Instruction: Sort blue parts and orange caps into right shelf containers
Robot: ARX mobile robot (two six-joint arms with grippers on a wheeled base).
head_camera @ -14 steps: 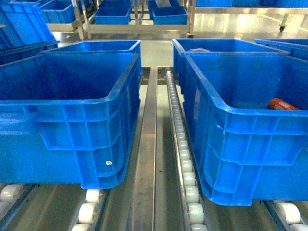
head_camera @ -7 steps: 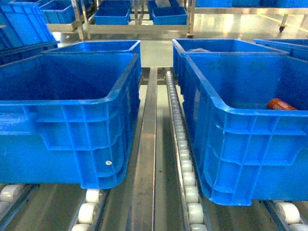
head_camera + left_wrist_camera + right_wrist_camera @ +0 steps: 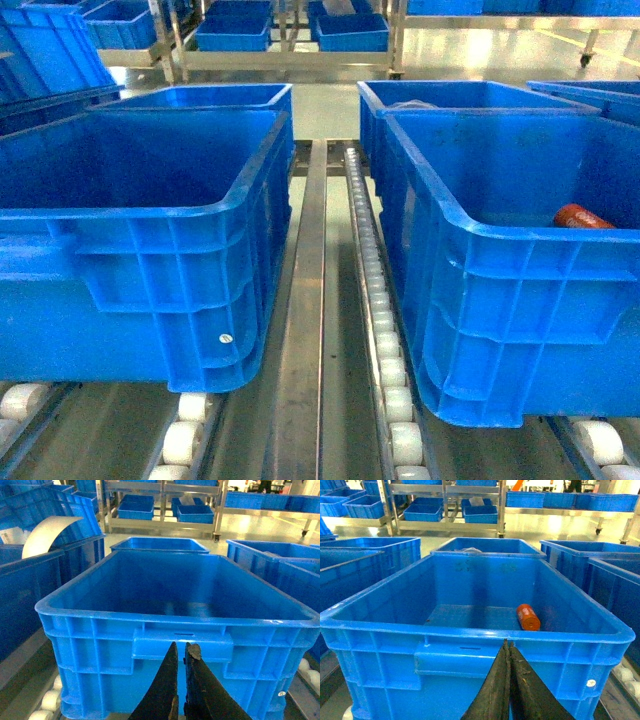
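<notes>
Blue plastic fills most of what is seen: two large bins stand side by side on the steel shelf (image 3: 305, 330), with its rows of white rollers (image 3: 385, 340) running between them. Against the head pictures of a second ago, almost nothing is changed; the orange cap (image 3: 583, 216) in the right bin (image 3: 500, 300) is seen in almost the same place.

From the right wrist view that orange cap (image 3: 528, 617) is seen lying on its side on the bin floor, near the far right part, apart from the walls. The left bin (image 3: 150, 290) is shown empty from the left wrist view, and no blue parts are visible anywhere.

The left gripper (image 3: 180, 652) is held just in front of the near wall of the left bin, its jaws nearly together with a thin gap and nothing between them. The right gripper (image 3: 507, 647) is held likewise before the right bin, jaws pressed together on nothing.

It is judged that one cap is sorted and both arms are moving between deliveries; the next part has to be fetched from somewhere outside these views
</notes>
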